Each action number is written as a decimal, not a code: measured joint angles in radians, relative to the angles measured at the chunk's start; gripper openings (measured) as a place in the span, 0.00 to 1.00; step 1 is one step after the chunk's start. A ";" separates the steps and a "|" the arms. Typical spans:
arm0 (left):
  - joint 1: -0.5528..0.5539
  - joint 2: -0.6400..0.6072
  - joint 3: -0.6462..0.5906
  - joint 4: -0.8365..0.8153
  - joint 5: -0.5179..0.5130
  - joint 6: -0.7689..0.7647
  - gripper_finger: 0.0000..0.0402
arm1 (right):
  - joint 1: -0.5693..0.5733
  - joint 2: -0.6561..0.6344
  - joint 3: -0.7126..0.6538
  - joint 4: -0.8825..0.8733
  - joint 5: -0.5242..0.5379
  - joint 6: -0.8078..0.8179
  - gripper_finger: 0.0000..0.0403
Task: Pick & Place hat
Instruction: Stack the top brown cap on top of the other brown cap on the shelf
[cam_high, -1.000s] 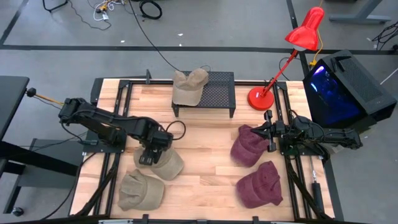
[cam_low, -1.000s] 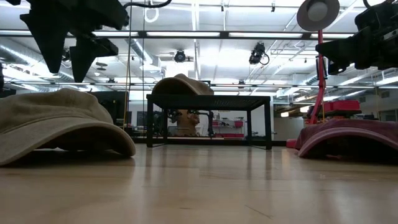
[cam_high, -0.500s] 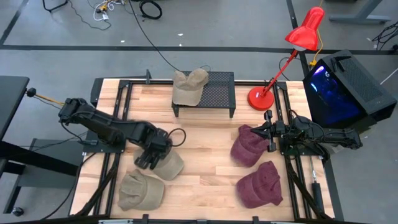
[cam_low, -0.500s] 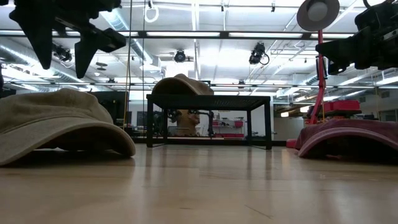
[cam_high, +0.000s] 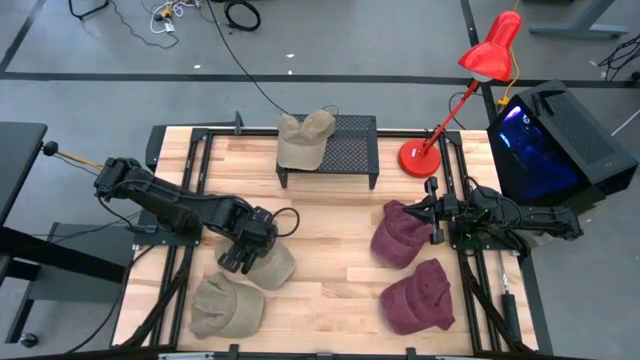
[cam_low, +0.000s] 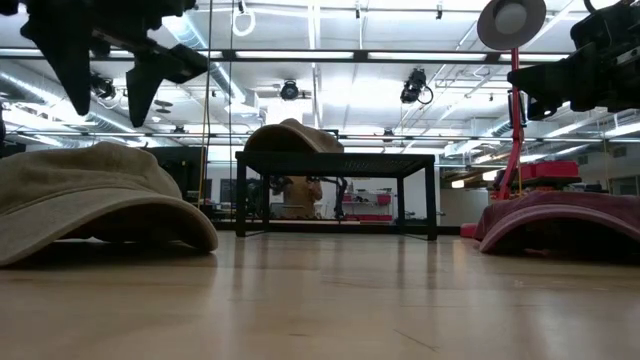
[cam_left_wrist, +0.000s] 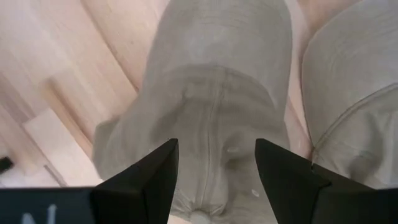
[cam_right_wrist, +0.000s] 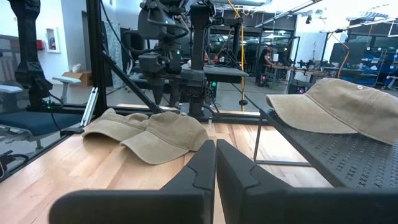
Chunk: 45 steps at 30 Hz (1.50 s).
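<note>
Two tan hats lie brim-down on the table's near left. One tan hat (cam_high: 270, 266) (cam_left_wrist: 217, 93) sits under my left gripper, and the other tan hat (cam_high: 226, 305) (cam_left_wrist: 354, 87) is nearer the near edge. My left gripper (cam_high: 236, 261) (cam_low: 108, 108) (cam_left_wrist: 216, 144) hangs open above the first hat, its fingers pointing down and clear of the cloth. A third tan hat (cam_high: 304, 138) (cam_right_wrist: 339, 109) rests on a black mesh rack (cam_high: 345, 150). My right gripper (cam_high: 432, 214) (cam_right_wrist: 215, 163) waits shut at the right side, beside a maroon hat (cam_high: 400, 236).
A second maroon hat (cam_high: 418, 297) lies at the near right. A red desk lamp (cam_high: 420, 155) stands at the far right, with a dark box with a blue glow (cam_high: 548, 140) beyond the table's right edge. Bare wood lies in the middle between the hat groups.
My left gripper has turned at the wrist above the tan hat and shifted a little toward the table's near left, staying open. The hats have kept still.
</note>
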 joint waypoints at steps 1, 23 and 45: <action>0.000 0.000 -0.016 -0.001 0.000 0.000 0.55 | 0.000 0.000 0.000 0.000 0.000 0.000 0.04; 0.026 0.031 -0.056 0.036 -0.039 -0.008 0.55 | 0.000 0.000 0.000 0.000 0.000 0.000 0.04; 0.026 0.041 -0.056 0.041 0.017 -0.008 0.16 | 0.000 0.000 0.000 0.000 0.000 0.000 0.04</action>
